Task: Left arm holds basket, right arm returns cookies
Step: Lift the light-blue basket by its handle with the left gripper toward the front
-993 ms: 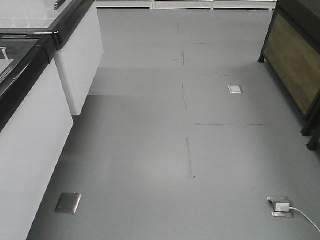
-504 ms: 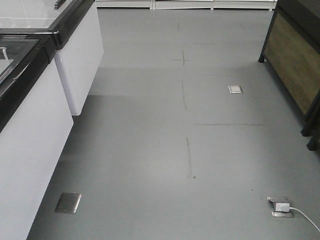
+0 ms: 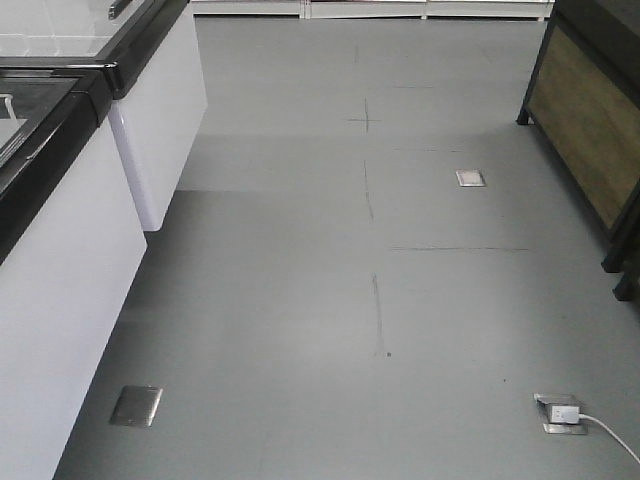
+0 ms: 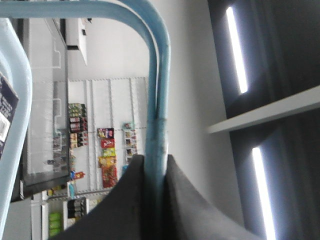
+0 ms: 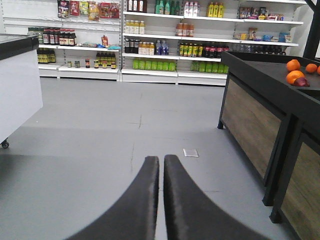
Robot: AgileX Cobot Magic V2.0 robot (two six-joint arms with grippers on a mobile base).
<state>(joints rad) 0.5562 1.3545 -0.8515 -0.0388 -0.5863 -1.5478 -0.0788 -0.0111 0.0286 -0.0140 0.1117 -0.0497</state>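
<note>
Handle of the blue basket clenched in the left tool, lower centre of the frame, navy cookie box corner beside the basket rim at left edge, right tool closed on nothing, lower centre, grey floor and drink shelves beyond

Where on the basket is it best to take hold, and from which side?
Grip the handles where the two hoops meet as one thin bar, coming across it with a finger on each side. The left tool is shut on them just so; a thin bar likely suits its narrow grip.
</note>
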